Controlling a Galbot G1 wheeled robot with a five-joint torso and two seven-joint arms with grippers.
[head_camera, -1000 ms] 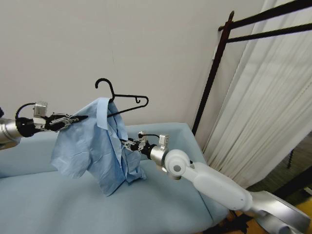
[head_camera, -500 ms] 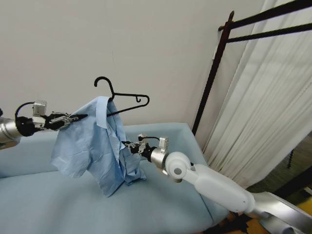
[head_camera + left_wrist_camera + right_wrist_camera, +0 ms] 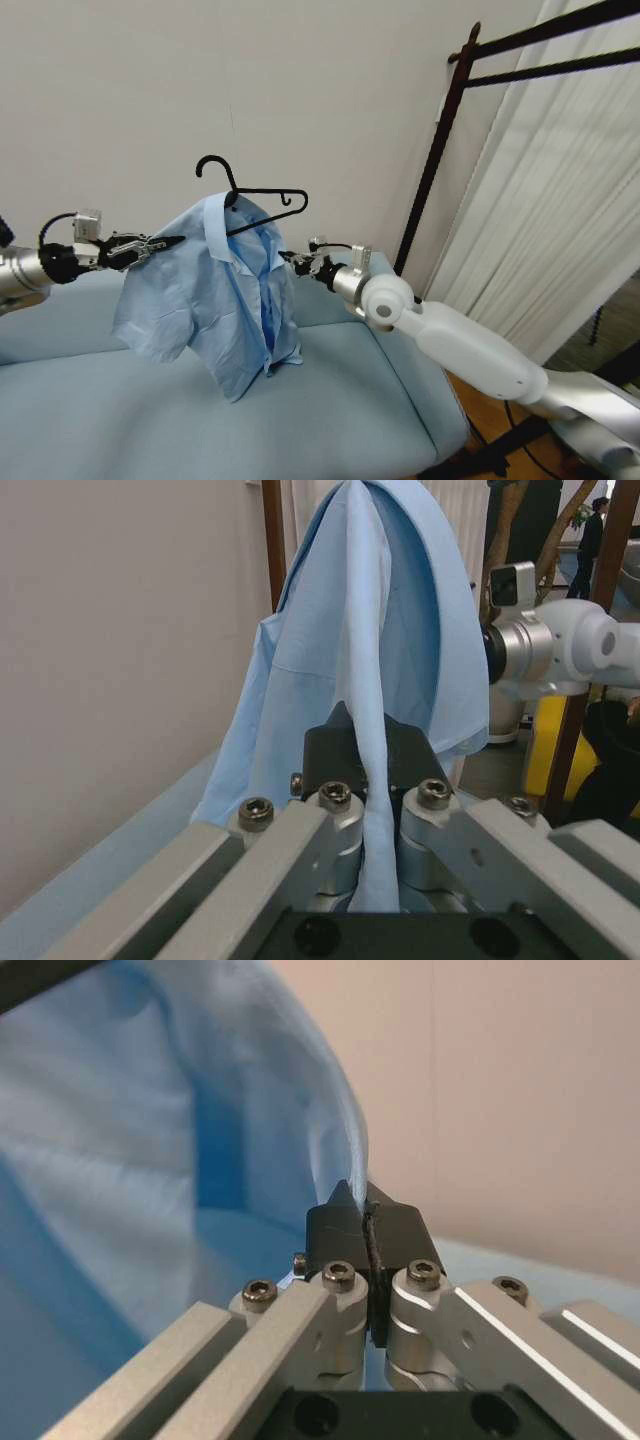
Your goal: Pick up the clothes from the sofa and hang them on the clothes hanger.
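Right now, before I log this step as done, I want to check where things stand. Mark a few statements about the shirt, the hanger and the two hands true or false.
1. The left hand is shut on the light blue shirt. True.
2. The hanger is hooked over the rack. False: its hook is free in the air, to the left of the rack.
3. The right hand pinches an edge of the shirt. True.
4. The shirt lies flat on the sofa. False: it is draped on the hanger and held up between the two hands, over the sofa.
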